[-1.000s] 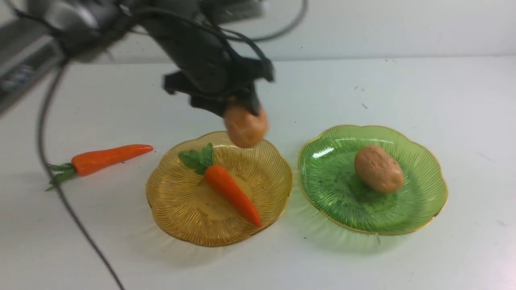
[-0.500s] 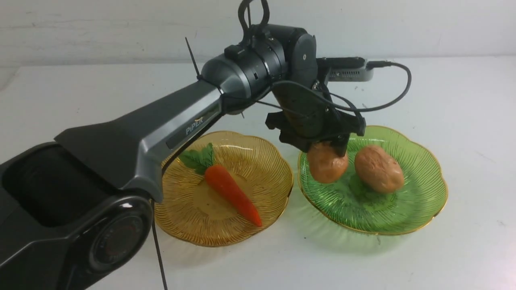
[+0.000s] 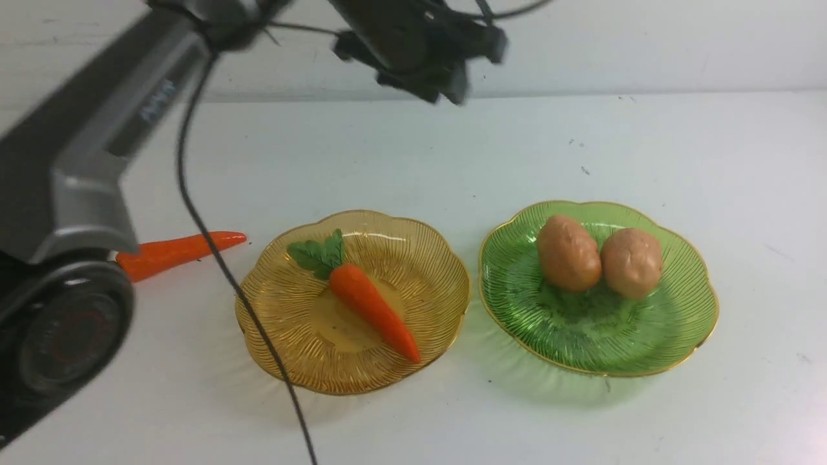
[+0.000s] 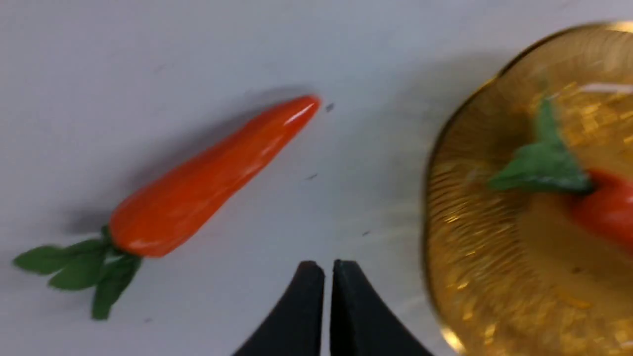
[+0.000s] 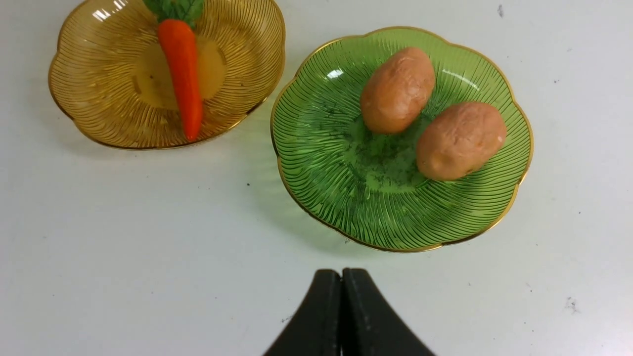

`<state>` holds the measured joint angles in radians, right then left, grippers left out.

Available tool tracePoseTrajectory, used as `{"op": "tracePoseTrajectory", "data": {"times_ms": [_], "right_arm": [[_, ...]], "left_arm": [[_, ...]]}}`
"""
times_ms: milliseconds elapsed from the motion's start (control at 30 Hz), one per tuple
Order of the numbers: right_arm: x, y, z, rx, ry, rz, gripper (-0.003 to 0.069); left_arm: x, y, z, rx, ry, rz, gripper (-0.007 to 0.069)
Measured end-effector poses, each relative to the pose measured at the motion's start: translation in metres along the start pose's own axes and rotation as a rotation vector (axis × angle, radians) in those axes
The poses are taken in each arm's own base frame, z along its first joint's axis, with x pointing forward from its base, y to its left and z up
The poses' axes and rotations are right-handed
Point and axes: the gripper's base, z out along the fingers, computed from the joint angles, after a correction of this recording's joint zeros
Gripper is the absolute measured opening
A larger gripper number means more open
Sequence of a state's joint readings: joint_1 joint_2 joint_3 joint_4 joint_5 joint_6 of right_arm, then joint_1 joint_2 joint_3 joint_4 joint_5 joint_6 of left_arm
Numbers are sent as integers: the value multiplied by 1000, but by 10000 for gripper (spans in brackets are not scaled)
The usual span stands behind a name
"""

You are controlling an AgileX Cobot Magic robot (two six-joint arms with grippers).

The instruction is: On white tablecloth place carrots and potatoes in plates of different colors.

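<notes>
- white tablecloth [image 3: 504,148] covers the table
- amber plate [image 3: 284,310] and green plate [image 3: 517,310] side by side, near each other
- carrot [image 3: 174,250] lies left of amber plate, apart

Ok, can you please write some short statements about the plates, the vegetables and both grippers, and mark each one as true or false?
1. The left potato and the right potato both lie in the green plate. True.
2. One carrot lies in the amber plate. True.
3. No carrot lies outside the plates. False: a second carrot lies on the white tablecloth, left of the amber plate.
4. The left gripper is shut and empty. True.
5. The right gripper stands wide open. False: it is shut, holding nothing.
</notes>
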<state>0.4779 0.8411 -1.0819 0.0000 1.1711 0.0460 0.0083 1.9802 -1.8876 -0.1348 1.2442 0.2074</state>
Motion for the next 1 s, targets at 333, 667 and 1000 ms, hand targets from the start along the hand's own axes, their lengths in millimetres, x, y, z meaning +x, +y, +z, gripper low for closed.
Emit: {"op": "tracePoseTrajectory", "data": {"times_ms": [333,667,1000], "right_arm": [[-4,0,0,-4,-47,72,-15],[-4,0,0,-5,-49,125,-15],[-4,4,0,-48,-45,175,-15]], "left_arm": [[12,37,72,-113,189,80,401],[8,51,130,-190,168,157,569],[3,47,113,-152,232,101,244]]}}
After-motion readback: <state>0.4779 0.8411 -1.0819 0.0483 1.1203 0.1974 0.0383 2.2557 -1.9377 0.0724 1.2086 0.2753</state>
